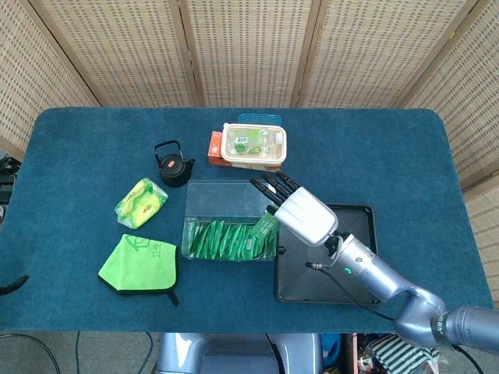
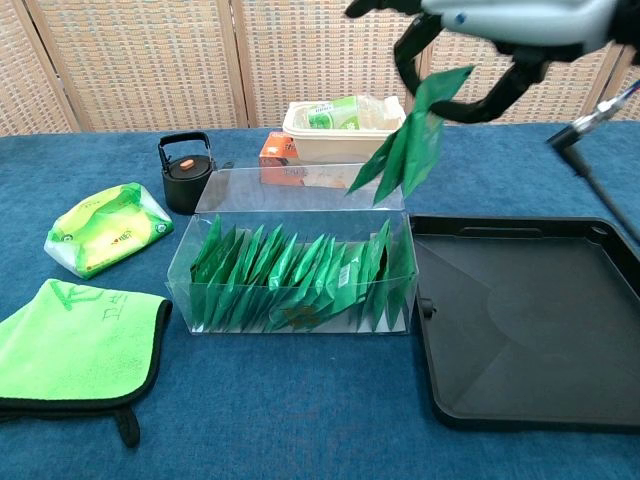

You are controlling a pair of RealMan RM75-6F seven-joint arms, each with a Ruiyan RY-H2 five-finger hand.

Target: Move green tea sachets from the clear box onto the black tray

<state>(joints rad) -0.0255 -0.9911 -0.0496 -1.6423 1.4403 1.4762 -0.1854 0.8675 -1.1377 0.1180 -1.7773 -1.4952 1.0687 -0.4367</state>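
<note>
The clear box (image 1: 228, 189) (image 2: 300, 178) sits mid-table with a row of green tea sachets (image 1: 222, 238) (image 2: 285, 275) standing in it. My right hand (image 1: 301, 211) (image 2: 497, 25) is raised above the box's right end and pinches what look like three green sachets (image 1: 266, 227) (image 2: 410, 140). They hang clear of the box, near its right rim. The black tray (image 1: 360, 226) (image 2: 530, 330) lies directly right of the box and holds nothing; my right forearm crosses over it. Only a fingertip of my left hand shows, at the head view's left edge.
A black kettle (image 1: 172, 164) (image 2: 185, 170) stands left of the box's far corner. Behind the box are an open container with a bottle in it and an orange carton (image 1: 214, 146) (image 2: 274, 150). A yellow-green packet (image 1: 141, 201) (image 2: 108, 228) and green cloth (image 1: 140, 263) (image 2: 75, 345) lie left.
</note>
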